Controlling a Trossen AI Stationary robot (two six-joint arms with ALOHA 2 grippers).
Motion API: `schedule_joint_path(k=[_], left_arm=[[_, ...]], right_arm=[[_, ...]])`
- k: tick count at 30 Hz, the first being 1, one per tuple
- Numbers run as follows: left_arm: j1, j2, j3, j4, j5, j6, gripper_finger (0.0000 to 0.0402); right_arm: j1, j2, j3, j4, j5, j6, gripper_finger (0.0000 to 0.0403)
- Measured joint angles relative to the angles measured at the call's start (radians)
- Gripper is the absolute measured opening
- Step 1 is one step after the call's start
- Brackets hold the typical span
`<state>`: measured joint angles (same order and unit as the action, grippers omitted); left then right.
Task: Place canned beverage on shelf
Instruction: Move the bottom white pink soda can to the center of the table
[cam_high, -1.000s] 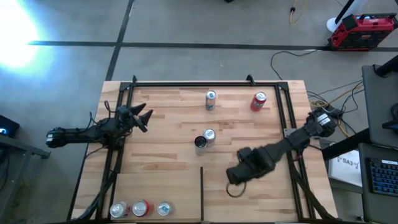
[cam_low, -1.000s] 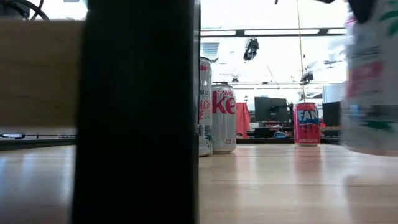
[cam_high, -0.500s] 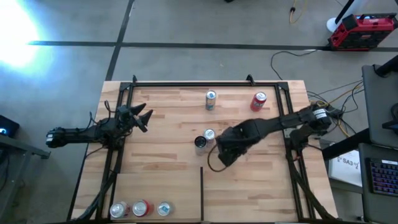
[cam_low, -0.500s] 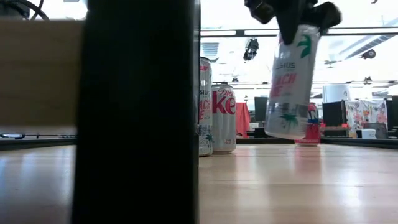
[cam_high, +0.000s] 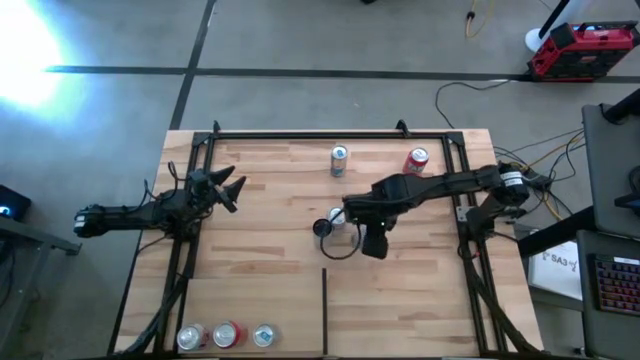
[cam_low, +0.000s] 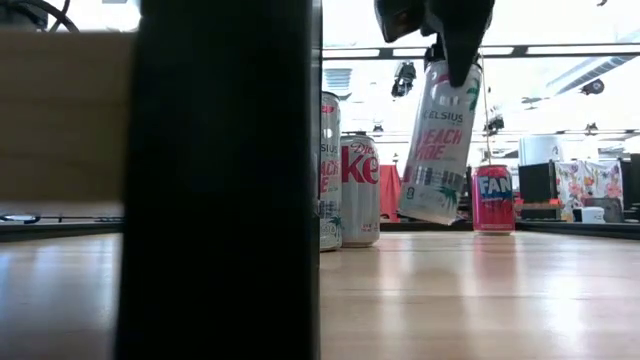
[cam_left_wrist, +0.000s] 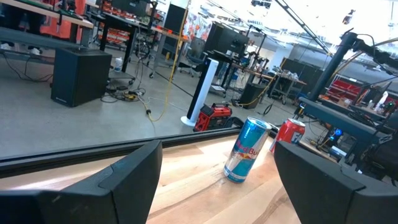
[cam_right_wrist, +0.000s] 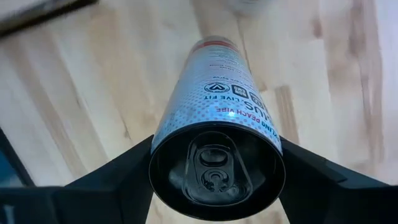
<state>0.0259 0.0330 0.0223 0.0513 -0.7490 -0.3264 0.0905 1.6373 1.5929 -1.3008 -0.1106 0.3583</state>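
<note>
Can: a tall white can (cam_low: 440, 140) hangs tilted above the shelf, its bottom off the wood, held at its top end by the right gripper (cam_high: 350, 214). In the right wrist view the can (cam_right_wrist: 217, 137) runs away from the camera, lid nearest.
Right gripper: clamped on the can's top, one finger (cam_right_wrist: 106, 180) on each side of the rim; it hangs over the middle of the shelf.
Left gripper: the left gripper (cam_high: 228, 186) waits over the left rail, well apart from the right one, fingers (cam_left_wrist: 124, 180) spread and holding nothing.
Nearest cans: a dark-topped can (cam_high: 322, 229) stands just beside the right gripper, with a silver can partly hidden under it; in the low view the two stand upright, touching or nearly so, left of the hanging can (cam_low: 345, 175).
Far cans: a blue can (cam_high: 339, 160) and a red can (cam_high: 416, 162) stand upright beyond the right gripper, near the far rail; both show past the left gripper's fingers too.
Near edge: three cans (cam_high: 226, 335) stand in a row at the front left corner, far from both grippers.
Shelf: light wooden board (cam_high: 270, 270) framed by black rails, with a thin black divider (cam_high: 324, 310) at the front edge, just short of the right gripper.
Room: grey floor, desks and monitors behind, a red toolbox (cam_high: 580, 50) off to the right.
</note>
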Motion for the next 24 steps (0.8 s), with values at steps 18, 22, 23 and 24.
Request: schedule_joint_path(k=[18, 22, 23, 24], left_arm=[[0.000, 0.000, 0.000, 0.000, 0.000, 0.000, 0.0294], [0.000, 0.000, 0.000, 0.000, 0.000, 0.000, 0.0294], [0.000, 0.000, 0.000, 0.000, 0.000, 0.000, 0.0294], [0.000, 0.000, 0.000, 0.000, 0.000, 0.000, 0.0294]], right_arm=[[-0.049, 0.083, 0.025, -0.044, -0.009, -0.292, 0.0265], [-0.050, 0.150, 0.088, -0.132, -0.021, -0.334, 0.0265], [-0.050, 0.167, 0.110, -0.155, -0.021, -0.350, 0.0265], [-0.050, 0.185, 0.132, -0.178, -0.021, -0.363, 0.0265]])
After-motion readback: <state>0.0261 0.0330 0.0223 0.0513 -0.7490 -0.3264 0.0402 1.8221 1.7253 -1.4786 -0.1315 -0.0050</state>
